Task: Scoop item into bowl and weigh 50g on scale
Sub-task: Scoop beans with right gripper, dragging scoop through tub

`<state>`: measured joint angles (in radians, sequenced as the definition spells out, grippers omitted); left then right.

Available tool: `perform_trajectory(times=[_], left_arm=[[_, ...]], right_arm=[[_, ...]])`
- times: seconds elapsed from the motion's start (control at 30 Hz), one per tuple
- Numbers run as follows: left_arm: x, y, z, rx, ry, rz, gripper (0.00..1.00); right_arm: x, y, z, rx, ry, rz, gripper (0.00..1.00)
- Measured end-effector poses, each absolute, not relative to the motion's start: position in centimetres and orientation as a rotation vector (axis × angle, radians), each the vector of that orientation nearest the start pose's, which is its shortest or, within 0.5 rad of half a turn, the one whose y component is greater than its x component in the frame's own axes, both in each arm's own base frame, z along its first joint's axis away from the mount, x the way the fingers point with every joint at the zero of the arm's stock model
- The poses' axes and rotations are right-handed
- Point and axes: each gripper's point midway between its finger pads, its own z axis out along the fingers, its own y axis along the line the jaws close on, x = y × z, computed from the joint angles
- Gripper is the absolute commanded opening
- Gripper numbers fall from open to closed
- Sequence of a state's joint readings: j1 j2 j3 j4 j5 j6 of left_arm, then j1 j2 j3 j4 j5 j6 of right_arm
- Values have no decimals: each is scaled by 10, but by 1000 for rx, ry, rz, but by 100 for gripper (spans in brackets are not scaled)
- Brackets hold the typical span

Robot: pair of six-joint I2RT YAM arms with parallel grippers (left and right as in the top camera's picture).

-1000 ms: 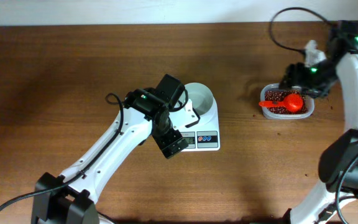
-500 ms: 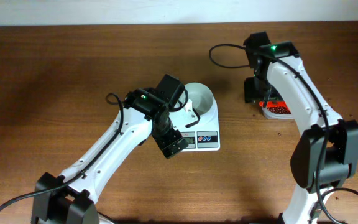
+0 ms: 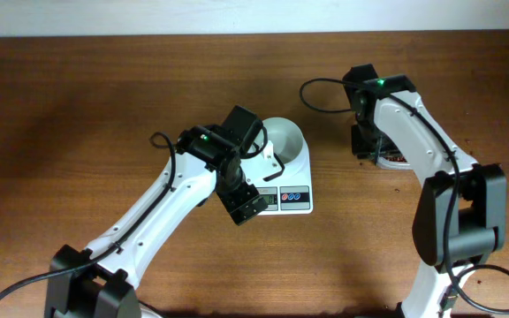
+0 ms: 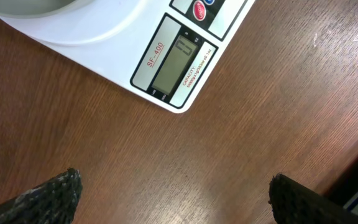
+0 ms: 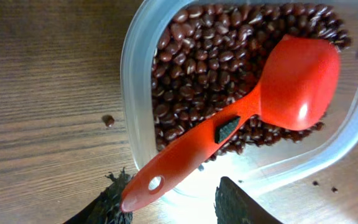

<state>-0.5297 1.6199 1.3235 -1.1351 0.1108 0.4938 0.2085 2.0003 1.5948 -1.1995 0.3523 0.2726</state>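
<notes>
left gripper (image 4: 173,199): one; its two fingers stand wide apart with nothing between them, over bare table (image 3: 78,106) just in front of the display (image 4: 173,62).
right gripper (image 5: 173,202): one; its two fingers are parted and clamp nothing. The tip of the scoop handle lies between them, nearer one finger; I cannot tell whether it touches.
scale (image 3: 295,177): one, white and flat, at mid-table; the digits cannot be read.
buttons (image 4: 201,9): three, one red and two blue, beside the display.
bowl (image 3: 283,138): one, white and round, standing on the far part of the scale; its inside shows plain white.
tub (image 5: 132,74): one, clear plastic, on the table well to the right of the scale, under the right gripper.
beans (image 5: 191,56): dark red-brown, too many to count, heaped in the tub.
scoop (image 5: 291,87): one, orange-red; its cup rests on the beans and its handle reaches out over the tub's rim.
stray beans (image 5: 109,121): a few, on the wood just beside the tub.
</notes>
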Motion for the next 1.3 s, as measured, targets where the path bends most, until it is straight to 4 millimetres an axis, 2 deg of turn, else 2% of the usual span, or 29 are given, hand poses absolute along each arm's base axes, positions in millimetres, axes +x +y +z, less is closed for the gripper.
perform_trajectory(times=[0.13,0.3,0.43,0.6,0.67,0.7,0.77,0.97,1.1,1.17,1.2,1.27,1.3], left_arm=[[266,-177,121,1479,2610,-170,99],[265,-178,121,1479,2610,-171,99],[265,-178,121,1480,2610,-171,99],[265,-178,121,1480,2609,-170,99],[265,-178,121,1480,2609,-171,99],[265,-178,121,1479,2610,-171,99],[265,-178,121,1480,2609,-171,99],[265,-178,121,1479,2610,-171,99],[265,-178,121,1480,2609,-171,99],[266,-177,121,1479,2610,-170,99],[265,-178,121,1480,2609,-171,99],[265,-178,121,1479,2610,-171,99],[265,-178,121,1479,2610,-171,99]], right_arm=[[380,19,87,74,3027,-541,35],[381,12,89,50,3017,-588,29],[383,-11,97,125,3018,-612,28],[384,-45,105,249,3016,-619,22],[383,-55,106,286,3016,-620,14],[382,-65,106,319,3017,-625,6],[380,-75,106,347,3023,-612,4],[389,-71,113,328,3011,-549,4],[391,-67,111,275,3049,-386,4],[388,-73,107,304,3074,-213,13],[387,-79,107,324,3076,-161,13],[382,-92,107,362,3080,-99,4],[381,-95,107,386,3077,-48,4]])
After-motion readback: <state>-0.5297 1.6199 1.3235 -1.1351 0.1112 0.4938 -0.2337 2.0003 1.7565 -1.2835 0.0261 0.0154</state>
